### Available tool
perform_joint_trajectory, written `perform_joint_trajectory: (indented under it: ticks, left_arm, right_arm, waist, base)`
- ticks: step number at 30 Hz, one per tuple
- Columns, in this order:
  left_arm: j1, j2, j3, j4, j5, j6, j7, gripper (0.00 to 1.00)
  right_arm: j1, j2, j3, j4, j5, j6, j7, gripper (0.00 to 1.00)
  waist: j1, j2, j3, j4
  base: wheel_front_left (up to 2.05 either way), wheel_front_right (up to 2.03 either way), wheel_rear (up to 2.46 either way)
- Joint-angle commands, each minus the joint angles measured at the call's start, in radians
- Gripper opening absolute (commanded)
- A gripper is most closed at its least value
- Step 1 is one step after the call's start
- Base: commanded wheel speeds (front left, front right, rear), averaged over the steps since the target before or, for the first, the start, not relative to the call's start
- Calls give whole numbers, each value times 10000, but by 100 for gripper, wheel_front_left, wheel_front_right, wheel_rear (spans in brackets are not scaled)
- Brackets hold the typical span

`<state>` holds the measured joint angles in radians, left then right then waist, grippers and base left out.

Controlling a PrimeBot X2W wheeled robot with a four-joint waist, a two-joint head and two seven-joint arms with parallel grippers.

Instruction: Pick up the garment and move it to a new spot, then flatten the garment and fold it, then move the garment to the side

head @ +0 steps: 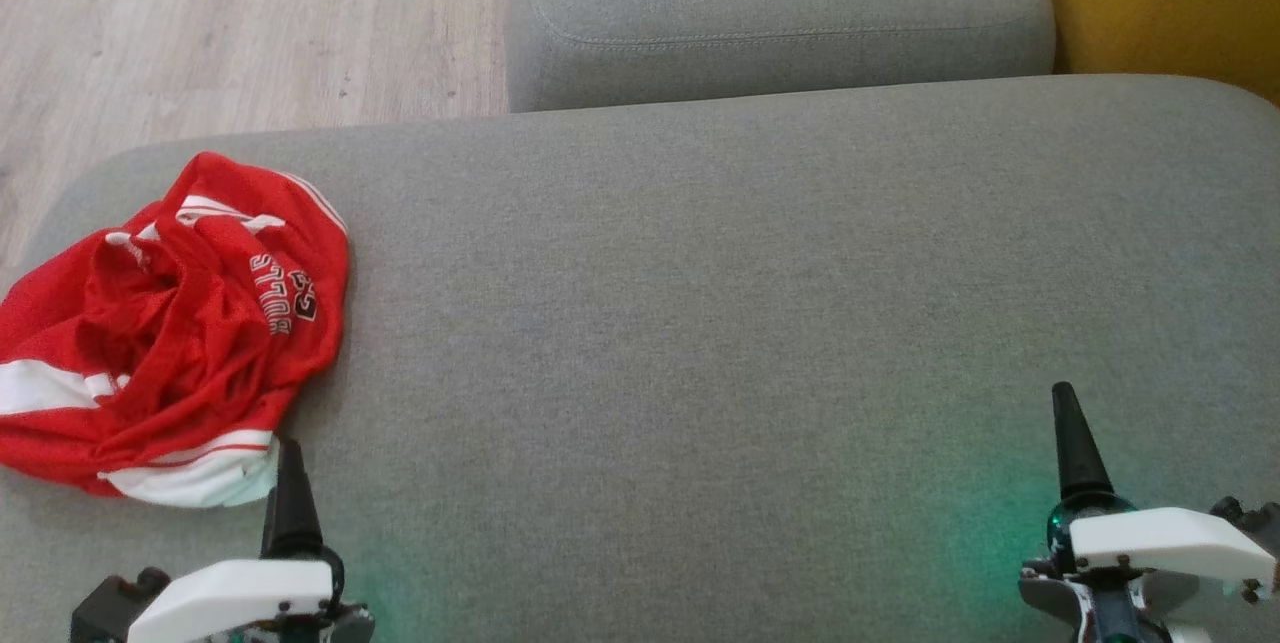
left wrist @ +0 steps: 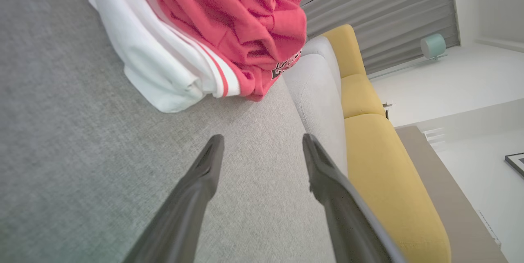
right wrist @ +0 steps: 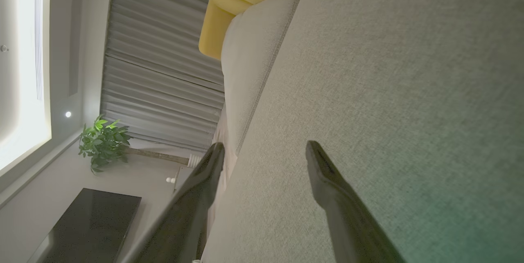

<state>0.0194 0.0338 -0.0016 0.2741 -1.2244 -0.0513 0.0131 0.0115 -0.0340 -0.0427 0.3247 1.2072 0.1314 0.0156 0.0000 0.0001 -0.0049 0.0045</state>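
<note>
The garment (head: 170, 333), a red mesh jersey with white bands, lies crumpled in a heap at the left end of the wide grey sofa cushion (head: 750, 303), close to its rounded left edge. On a fold facing the middle of the cushion runs white lettering (head: 272, 295) outlined in black. It sits sideways in the head view and reads "BULLS". A dark figure beside it lies in plain sight and reads "23". The left gripper (left wrist: 263, 142) hangs over the cushion just short of the garment's near, white-banded hem. Its jaws are spread wide with only grey fabric between them, touching nothing. The right gripper (right wrist: 265, 146) is well apart from the garment, over the cushion's bare right part, its jaws likewise spread and holding nothing. Behind the wide cushion sits a second grey cushion (head: 780, 13), with a yellow cushion (head: 1160, 3) to its right and wooden floor (head: 200, 23) to its left.
</note>
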Motion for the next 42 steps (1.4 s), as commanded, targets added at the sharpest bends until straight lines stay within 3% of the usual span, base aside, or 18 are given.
perform_joint_trajectory:
  ticks: [1, 42]
  left_arm:
    - [-376, 89, -4, -457, 459, 58, -159, 100]
    - [-317, 123, -995, -1206, 5741, 953, -1333, 100]
  right_arm:
    - [-404, -78, 163, -398, -455, -2, -178, 100]
    - [-477, -116, 1257, -896, -5527, -5, -1355, 100]
  waist:
    - [0, -1, -11, 0]
    - [0, -1, -217, 38]
  base:
    - [0, 0, 0]
    - [0, 0, 0]
